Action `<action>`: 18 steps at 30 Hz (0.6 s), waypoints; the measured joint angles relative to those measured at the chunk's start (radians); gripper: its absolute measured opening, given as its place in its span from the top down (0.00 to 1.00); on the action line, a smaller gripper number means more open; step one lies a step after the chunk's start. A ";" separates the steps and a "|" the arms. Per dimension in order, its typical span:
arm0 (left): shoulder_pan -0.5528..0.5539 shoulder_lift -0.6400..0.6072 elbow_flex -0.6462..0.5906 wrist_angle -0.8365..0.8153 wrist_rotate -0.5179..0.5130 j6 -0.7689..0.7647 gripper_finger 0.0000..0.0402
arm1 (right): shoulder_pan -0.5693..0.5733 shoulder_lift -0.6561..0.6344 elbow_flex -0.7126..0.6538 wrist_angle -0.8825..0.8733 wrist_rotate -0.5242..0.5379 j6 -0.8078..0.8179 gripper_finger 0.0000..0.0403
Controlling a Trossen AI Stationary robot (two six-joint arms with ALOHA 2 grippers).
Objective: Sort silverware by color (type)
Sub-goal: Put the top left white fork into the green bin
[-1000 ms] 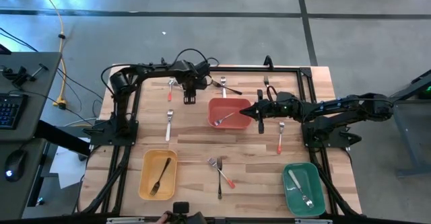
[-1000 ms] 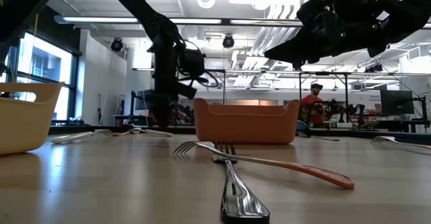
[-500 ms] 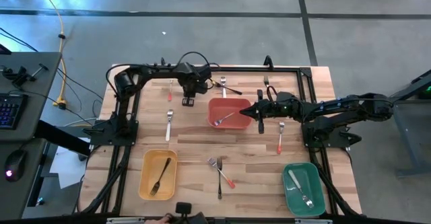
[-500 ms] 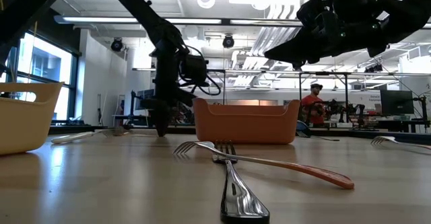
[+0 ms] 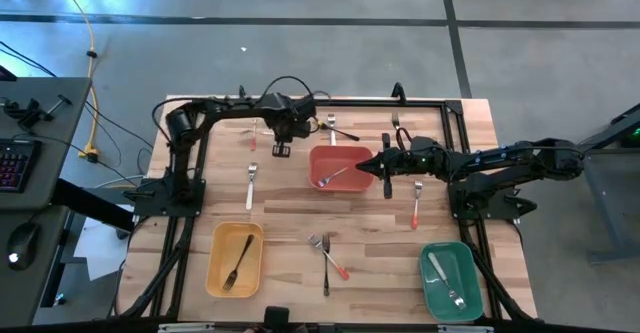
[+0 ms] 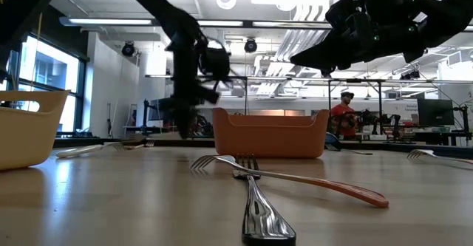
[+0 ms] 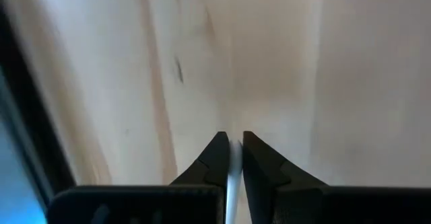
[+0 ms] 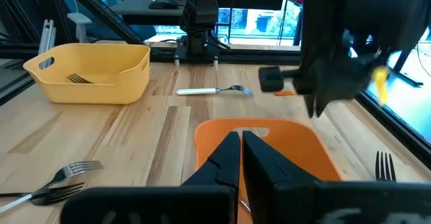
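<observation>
Pale butcher-block wood forms the tabletop (image 5: 290, 198), with the silverware scattered across it. The left tool (image 7: 230, 147), near the far edge just beside the far-left corner of the orange-red plastic bin (image 5: 340, 166), has its fingers pressed together on a thin pale-handled utensil (image 7: 232, 177). The right tool (image 8: 240, 150) hangs at the right side of that same bin, fingers brought together with nothing visible between them. Inside the bin lies a silver-headed fork (image 5: 333, 177).

A yellow plastic bin (image 5: 236, 260) near the front-left corner holds a dark fork (image 5: 238, 261), and a green plastic bin (image 5: 447, 280) at the front-right corner holds a pale utensil (image 5: 445, 278). Between those two bins, near the front edge, a red-handled fork (image 5: 330, 254) and a dark-handled fork (image 6: 259, 205) lie crossed. A white-handled fork (image 5: 251, 185) lies left of the orange-red bin, and another red-handled fork (image 5: 416, 205) lies to the bin's right. Several more utensils (image 5: 338, 126) rest near the far edge.
</observation>
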 joint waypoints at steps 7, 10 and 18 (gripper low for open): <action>0.000 -0.153 0.000 0.063 0.152 -0.193 0.97 | 0.000 0.000 0.000 -0.006 0.000 0.000 1.00; 0.000 -0.252 -0.046 0.173 0.218 -0.271 0.97 | 0.000 -0.001 0.000 -0.012 0.000 0.002 1.00; -0.018 -0.562 -0.299 0.527 0.344 -0.526 0.97 | 0.000 0.033 0.000 0.067 0.033 0.118 0.99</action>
